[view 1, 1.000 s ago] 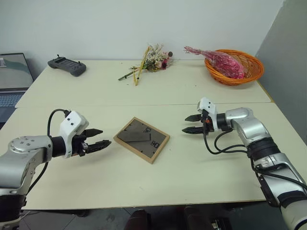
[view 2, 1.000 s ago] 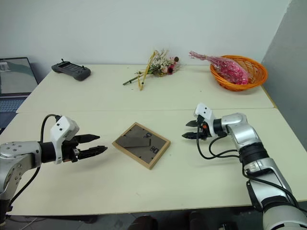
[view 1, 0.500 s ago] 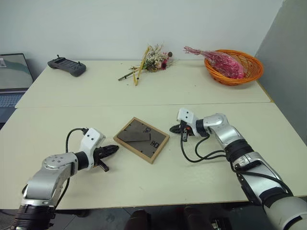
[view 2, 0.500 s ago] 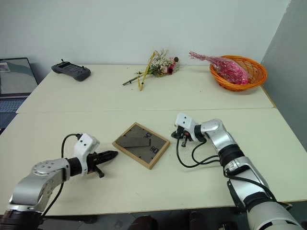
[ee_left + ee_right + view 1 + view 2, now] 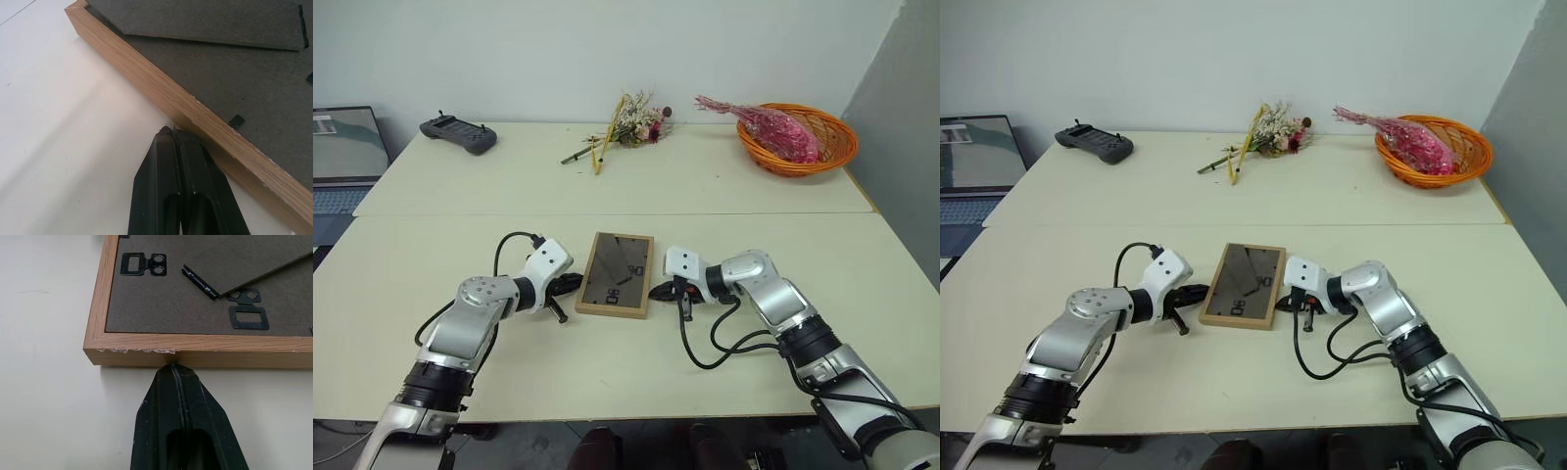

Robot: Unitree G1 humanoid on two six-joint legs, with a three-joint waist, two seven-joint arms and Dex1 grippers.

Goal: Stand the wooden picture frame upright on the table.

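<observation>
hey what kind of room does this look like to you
Probably an office or lab set up as a robot test area: plain pale tables against a bare wall, an open laptop, a handheld controller, and staged props such as dried flowers and an orange basket.

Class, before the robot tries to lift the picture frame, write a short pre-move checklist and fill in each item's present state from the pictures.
1. Wooden picture frame lies flat, back panel up, on the table: ok.
2. Left gripper, jaws shut, tip against one wooden side: ok.
3. Right gripper, jaws shut, tip against the opposite side: ok.
4. Easel flap swung out for standing: not ok; it lies close to the back.
5. Table around the frame free; dried flowers and basket far off: ok.
6. Squeeze firm enough to lift: cannot tell.
</observation>
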